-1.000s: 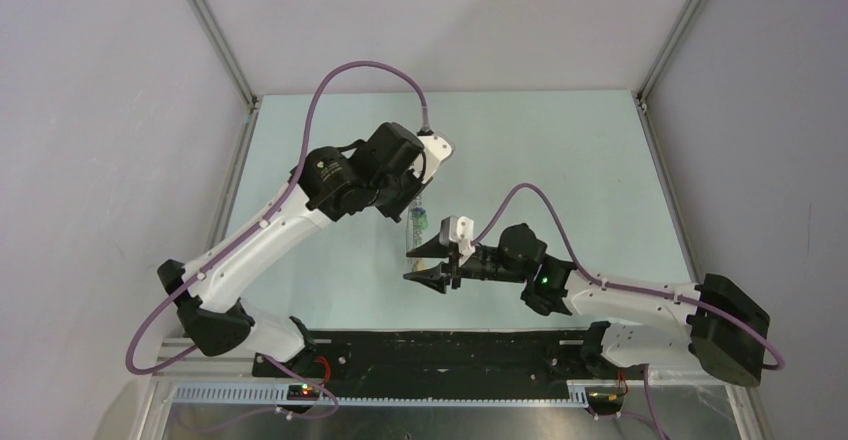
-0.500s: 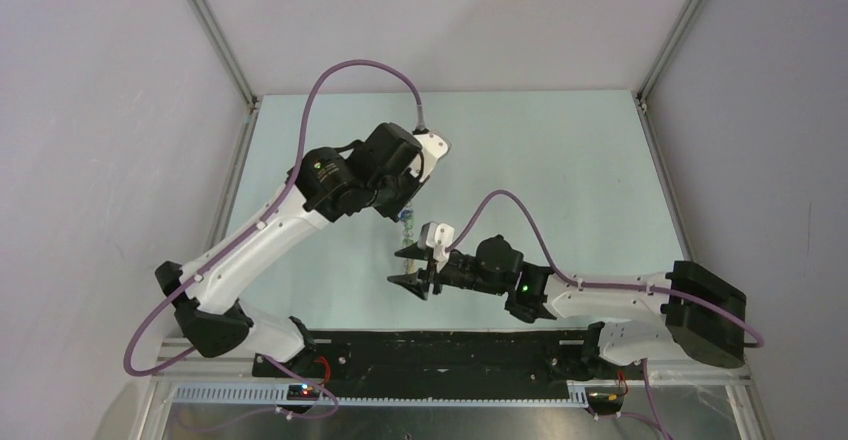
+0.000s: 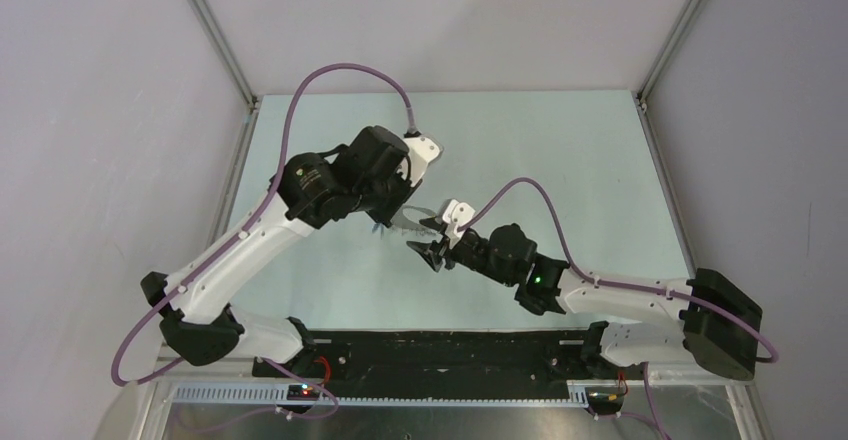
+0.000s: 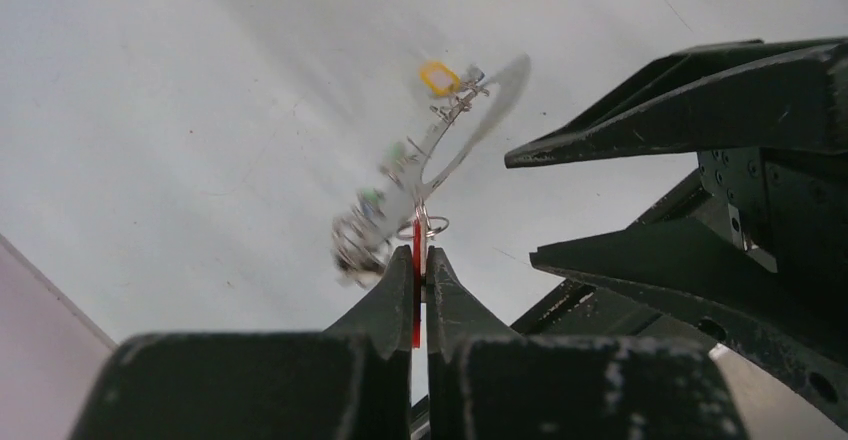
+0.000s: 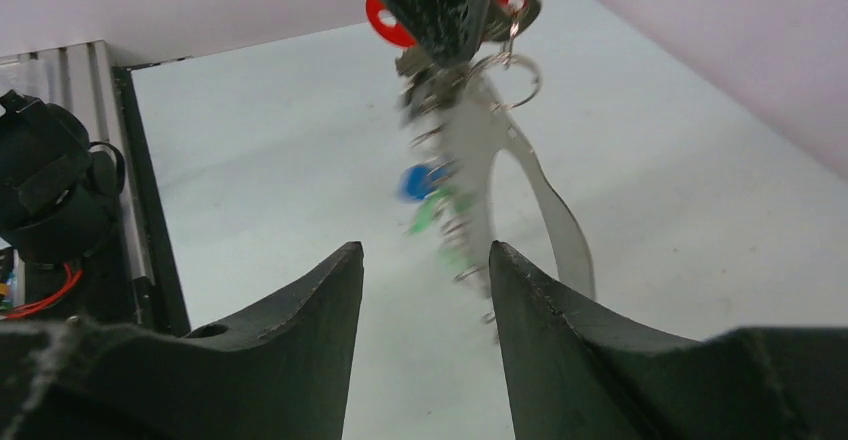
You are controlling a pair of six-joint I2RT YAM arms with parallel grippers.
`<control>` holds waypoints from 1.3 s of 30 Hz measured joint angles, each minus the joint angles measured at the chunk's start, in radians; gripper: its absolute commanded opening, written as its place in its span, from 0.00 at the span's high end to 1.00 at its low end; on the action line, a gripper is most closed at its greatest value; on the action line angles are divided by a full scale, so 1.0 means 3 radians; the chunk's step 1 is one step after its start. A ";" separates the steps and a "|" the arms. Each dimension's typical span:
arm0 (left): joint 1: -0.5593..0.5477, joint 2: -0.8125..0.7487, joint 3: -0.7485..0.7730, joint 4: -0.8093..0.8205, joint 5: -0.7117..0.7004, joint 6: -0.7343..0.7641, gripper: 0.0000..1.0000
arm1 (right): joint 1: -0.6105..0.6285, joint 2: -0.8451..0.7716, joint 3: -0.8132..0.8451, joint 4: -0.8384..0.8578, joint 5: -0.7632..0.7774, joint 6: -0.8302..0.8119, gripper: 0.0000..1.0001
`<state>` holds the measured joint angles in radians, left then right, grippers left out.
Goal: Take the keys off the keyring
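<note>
One red plastic-headed key (image 5: 382, 17) is pinched in your closed left claw (image 4: 420, 260); the large thin grey metal keyring (image 5: 548, 205) hangs from it above the middle of the worktop (image 3: 600, 160), blurred, probably swinging. Your right claw (image 5: 425, 255) stands open just beside. Closing now, you may miss the ring or tear the key loose.

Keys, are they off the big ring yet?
Not yet: no key looks freed. The left gripper pinches the red key, and the keyring dangles from it with the blue key, green key and yellow key on it. The open right gripper sits beside it. Every key is left to remove.
</note>
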<state>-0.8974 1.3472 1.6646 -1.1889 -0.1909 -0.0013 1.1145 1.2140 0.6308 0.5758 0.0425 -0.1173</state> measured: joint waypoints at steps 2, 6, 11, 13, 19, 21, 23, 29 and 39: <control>0.0000 0.0000 -0.0003 -0.0018 0.0058 0.0001 1.00 | -0.0017 -0.0053 -0.0001 -0.0005 -0.0013 -0.0116 0.48; 0.0000 -0.0001 -0.0003 -0.0042 0.0248 0.0001 1.00 | -0.0037 -0.0076 -0.0001 0.0017 -0.0051 -0.0294 0.51; 0.0013 -0.0001 -0.0003 -0.0048 0.0525 0.0004 1.00 | -0.0045 -0.0076 -0.0003 0.0121 -0.0172 -0.0464 0.53; 0.0014 -0.0001 -0.0003 -0.0047 0.0633 0.0003 1.00 | -0.0045 -0.0076 -0.0011 0.0210 -0.0216 -0.0504 0.55; 0.0023 -0.0004 -0.0003 -0.0047 0.0814 0.0001 1.00 | -0.0041 -0.0076 -0.0074 0.0486 -0.0373 -0.0589 0.59; 0.0023 -0.0004 -0.0003 -0.0047 0.0842 0.0001 1.00 | -0.0041 -0.0076 -0.0084 0.0538 -0.0384 -0.0605 0.63; 0.0025 -0.0004 -0.0003 -0.0047 0.0872 0.0000 1.00 | -0.0041 -0.0076 -0.0090 0.0572 -0.0381 -0.0622 0.67; 0.0028 -0.0004 -0.0003 -0.0046 0.0927 -0.0003 1.00 | -0.0041 -0.0076 -0.0099 0.0646 -0.0298 -0.0637 0.85; 0.0104 -0.0008 -0.0003 -0.0079 0.0977 -0.0034 1.00 | -0.0028 -0.0141 -0.0210 0.0740 -0.0141 -0.0638 1.00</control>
<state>-0.8661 1.3449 1.6638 -1.2125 0.1020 -0.0116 1.1061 1.1717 0.5678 0.7979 0.0002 -0.3088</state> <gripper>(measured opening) 0.020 0.011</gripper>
